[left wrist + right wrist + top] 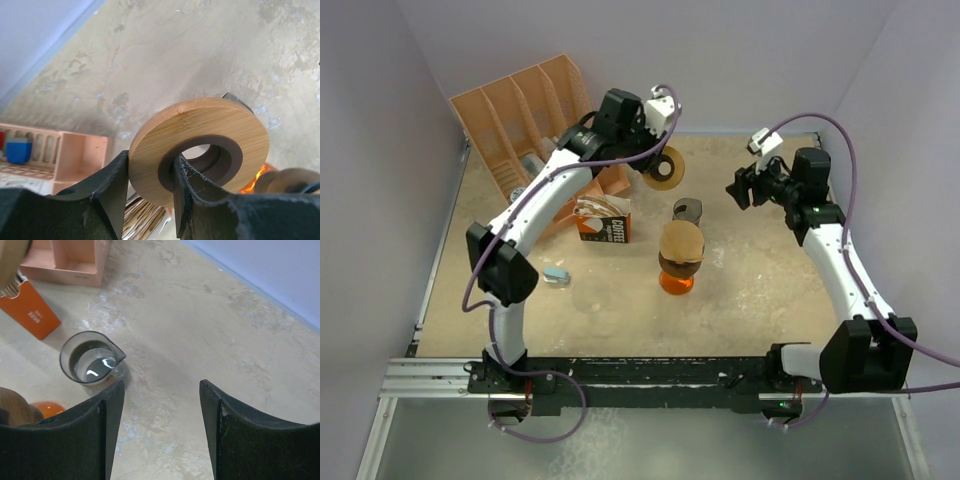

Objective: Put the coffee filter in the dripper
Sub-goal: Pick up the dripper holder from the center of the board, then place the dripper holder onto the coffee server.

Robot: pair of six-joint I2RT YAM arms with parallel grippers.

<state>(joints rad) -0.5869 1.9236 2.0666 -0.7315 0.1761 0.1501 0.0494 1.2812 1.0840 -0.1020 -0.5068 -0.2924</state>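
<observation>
Filter [681, 243], brown and rounded, sits on top of the orange dripper [676, 283] near the middle of the worktop [770, 290]; how deep it is seated cannot be told. Just behind the dripper, toward the far edge, stands a glass cup [92, 357], apart from it. Left of the cup lies an orange box [610, 230] with papers showing at its open top. The left hand [150, 175] hangs in the air above the box and cup, pinching a wooden ring [200, 122] by its rim: one finger [187, 185] goes through the dark-lined hole, the other [115, 185] presses the outer edge. The right hand [160, 400] is off toward the far right corner, its fingers spread with nothing between them, looking down at the cup and bare worktop. A pink rack [520, 110] fills the far left corner.
</observation>
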